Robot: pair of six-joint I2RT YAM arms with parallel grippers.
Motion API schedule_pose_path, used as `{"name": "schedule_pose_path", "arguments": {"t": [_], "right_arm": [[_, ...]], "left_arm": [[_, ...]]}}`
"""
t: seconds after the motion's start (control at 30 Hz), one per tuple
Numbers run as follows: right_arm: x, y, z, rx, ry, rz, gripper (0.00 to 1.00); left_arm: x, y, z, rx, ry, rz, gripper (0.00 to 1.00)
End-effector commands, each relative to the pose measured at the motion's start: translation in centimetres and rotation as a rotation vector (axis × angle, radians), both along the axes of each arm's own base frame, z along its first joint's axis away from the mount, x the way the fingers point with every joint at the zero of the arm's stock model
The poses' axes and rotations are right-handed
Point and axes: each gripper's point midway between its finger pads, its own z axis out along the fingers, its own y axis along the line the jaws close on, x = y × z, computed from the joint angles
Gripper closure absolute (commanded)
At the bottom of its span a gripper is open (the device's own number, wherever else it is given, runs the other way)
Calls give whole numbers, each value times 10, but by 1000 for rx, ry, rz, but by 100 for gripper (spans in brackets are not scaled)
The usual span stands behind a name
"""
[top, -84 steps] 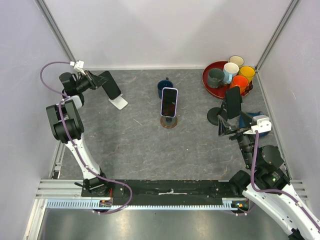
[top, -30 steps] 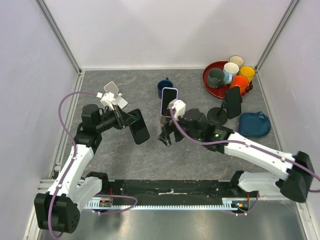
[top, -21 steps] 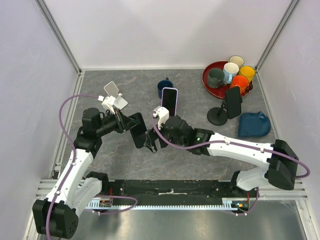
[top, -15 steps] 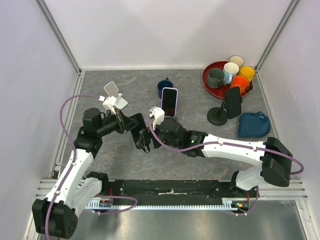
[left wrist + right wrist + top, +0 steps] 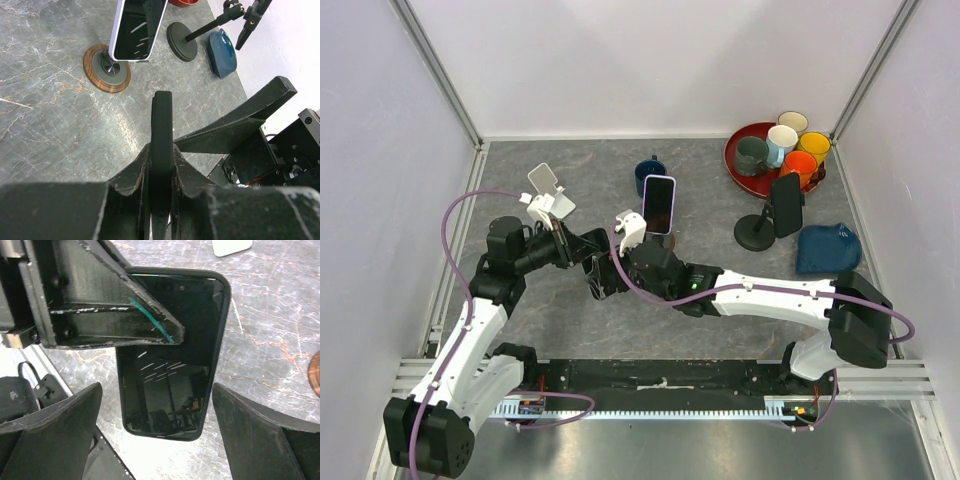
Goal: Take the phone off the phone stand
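My left gripper is shut on a black phone and holds it above the table, left of centre. In the left wrist view the phone stands edge-on between the fingers. My right gripper is open, one jaw on each side of the same phone. In the right wrist view the phone's dark screen lies between the open fingers, with the left gripper's finger over its top. The white phone stand stands empty at the back left.
A lilac-cased phone leans on a round wooden stand behind the grippers, with a blue mug beyond it. A black phone on a black stand, a blue pouch and a red tray of cups are at the right.
My right arm has swung left across the table, and its open jaws now straddle the black phone. The left arm carried the phone off the white stand and now holds still.
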Motion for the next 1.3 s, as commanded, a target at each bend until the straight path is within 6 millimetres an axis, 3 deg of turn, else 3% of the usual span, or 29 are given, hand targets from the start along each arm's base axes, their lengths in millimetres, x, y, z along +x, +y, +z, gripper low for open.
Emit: {"name": "schedule_pose_path", "arguments": {"t": [0.0,0.53,0.9,1.27], "right_arm": [[16,5,24,64,-39,-98,2],[7,25,16,59,-28,-37,2],[18,13,6,7,-44,-133,2],[19,20,1,-25,-63,-130,3]], "left_arm": [[-1,-5,16,-12,-80,-45,98],[-3,-7,16,-15,-80,-55,98],[-5,-9,15,-19,-73,-72,98],[-7,-13,16,-32,-70,-98,97]]}}
